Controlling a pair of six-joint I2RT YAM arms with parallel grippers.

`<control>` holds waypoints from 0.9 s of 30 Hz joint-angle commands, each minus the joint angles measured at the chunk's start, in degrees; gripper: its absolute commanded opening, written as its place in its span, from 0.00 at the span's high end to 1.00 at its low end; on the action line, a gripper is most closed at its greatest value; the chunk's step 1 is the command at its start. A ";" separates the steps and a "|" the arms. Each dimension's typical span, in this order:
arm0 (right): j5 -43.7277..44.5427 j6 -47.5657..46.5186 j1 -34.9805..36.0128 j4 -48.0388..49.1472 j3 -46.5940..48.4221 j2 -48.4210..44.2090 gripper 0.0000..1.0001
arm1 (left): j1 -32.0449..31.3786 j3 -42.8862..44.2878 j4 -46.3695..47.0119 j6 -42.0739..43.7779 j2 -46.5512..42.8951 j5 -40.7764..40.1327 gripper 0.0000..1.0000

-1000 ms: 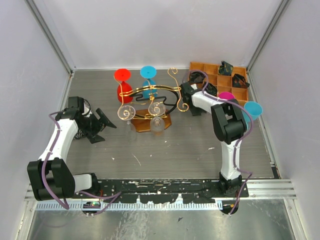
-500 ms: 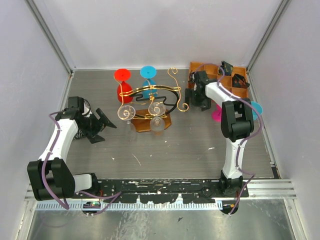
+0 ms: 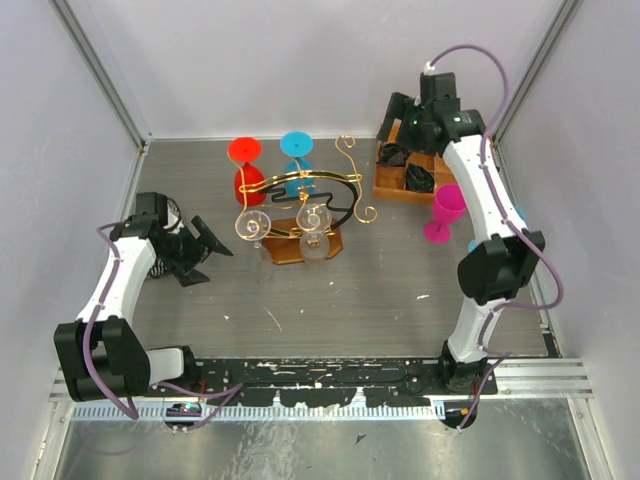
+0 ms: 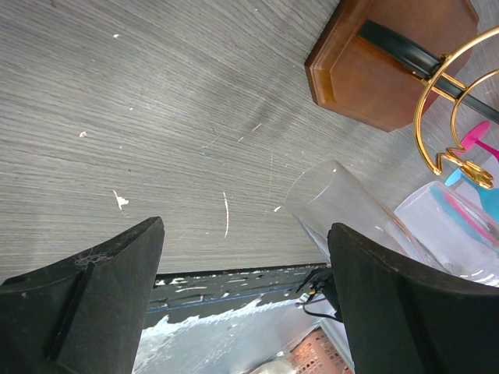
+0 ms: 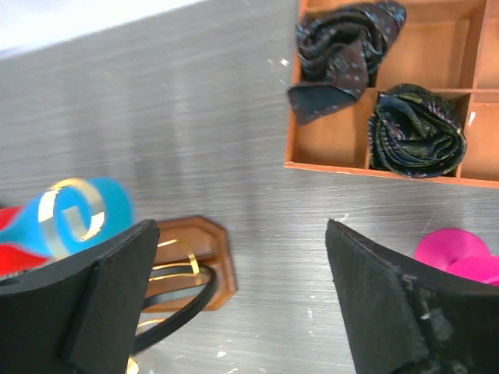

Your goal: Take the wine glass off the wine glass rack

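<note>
The wine glass rack (image 3: 305, 205), gold wire on a brown wooden base, stands mid-table. A red wine glass (image 3: 246, 168) and a blue one (image 3: 296, 160) hang at its back, and clear glasses (image 3: 315, 246) at its front. My left gripper (image 3: 213, 265) is open, low to the left of the rack. In the left wrist view a clear glass (image 4: 343, 204) lies just beyond the left gripper (image 4: 245, 234), and the rack base (image 4: 382, 70) is further off. My right gripper (image 3: 398, 125) is open, raised over the tray. The right gripper (image 5: 242, 234) holds nothing, with the rack base (image 5: 204, 261) off to its left.
An orange-brown compartment tray (image 3: 392, 185) with rolled dark cloths (image 5: 417, 132) sits at the back right. A magenta glass (image 3: 444, 212) stands on the table in front of it. A cyan glass (image 3: 519, 214) is mostly hidden behind the right arm. Walls close in on three sides.
My right arm has lifted from beside the rack's right end and swung up and back over the tray, its jaws opening wide. The left arm has not moved.
</note>
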 commanded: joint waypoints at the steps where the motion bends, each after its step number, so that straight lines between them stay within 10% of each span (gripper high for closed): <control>1: -9.25 10.15 0.10 -1.71 4.18 -8.05 0.01 | 0.09 1.64 -0.64 0.05 -1.21 0.11 0.07; 9: -28.39 16.12 5.88 -0.40 3.99 -14.69 0.00 | 0.09 1.32 -0.10 -0.58 -1.35 0.82 0.07; 17: -24.96 16.70 14.47 -2.74 -6.60 -23.86 0.37 | 0.04 0.82 -0.44 -0.85 -2.54 0.79 0.07; 27: -20.30 17.17 20.41 -2.80 -18.75 -29.38 0.39 | 0.04 3.52 -1.87 -0.85 -4.60 -2.26 0.07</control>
